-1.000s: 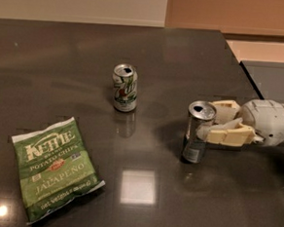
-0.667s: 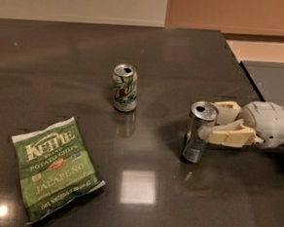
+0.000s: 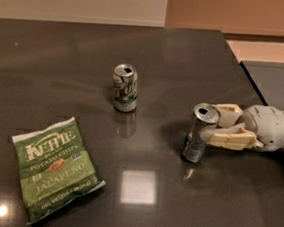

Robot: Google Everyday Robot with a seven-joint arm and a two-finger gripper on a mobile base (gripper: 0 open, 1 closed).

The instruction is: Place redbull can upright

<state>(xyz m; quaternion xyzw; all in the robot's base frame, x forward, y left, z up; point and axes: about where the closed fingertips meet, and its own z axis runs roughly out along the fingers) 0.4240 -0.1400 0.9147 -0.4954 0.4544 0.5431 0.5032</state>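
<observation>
Chip bag (image 3: 55, 170) — "Kettle Brand Potato Chips, Jalapeño". Claw (image 3: 213, 124) — releasing redbull can (image 3: 195, 142), right side.

Silver redbull can (image 3: 198, 135), tilted, being released by claw (image 3: 212, 125)

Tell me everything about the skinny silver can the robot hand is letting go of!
The redbull can is slim, tall, shiny metal, silver with darker bluish patches on its side. Its silver top faces up, with a dark opening showing. It stands on the dark table, tipped slightly toward the gripper, whose cream fingers are opening around its upper half. Nothing else touches it; the green soda can and chip bag sit apart.
</observation>
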